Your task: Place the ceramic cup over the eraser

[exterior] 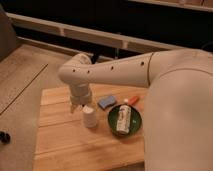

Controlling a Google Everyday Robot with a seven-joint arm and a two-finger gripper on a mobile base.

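Observation:
The ceramic cup (90, 116) is small, white and tapered. It stands on the wooden table (65, 145) left of the green bowl, with its narrower end up. My gripper (78, 106) hangs from the white arm just above and to the left of the cup, close to its top edge. The eraser is in view; it is the blue block behind the cup and the bowl.
A green bowl (112, 125) holding a white bottle (123, 120) stands right of the cup. The blue rectangular eraser (106, 102) lies behind them, and an orange and white object (132, 101) is farther right. My arm's large white body (180, 110) covers the table's right side.

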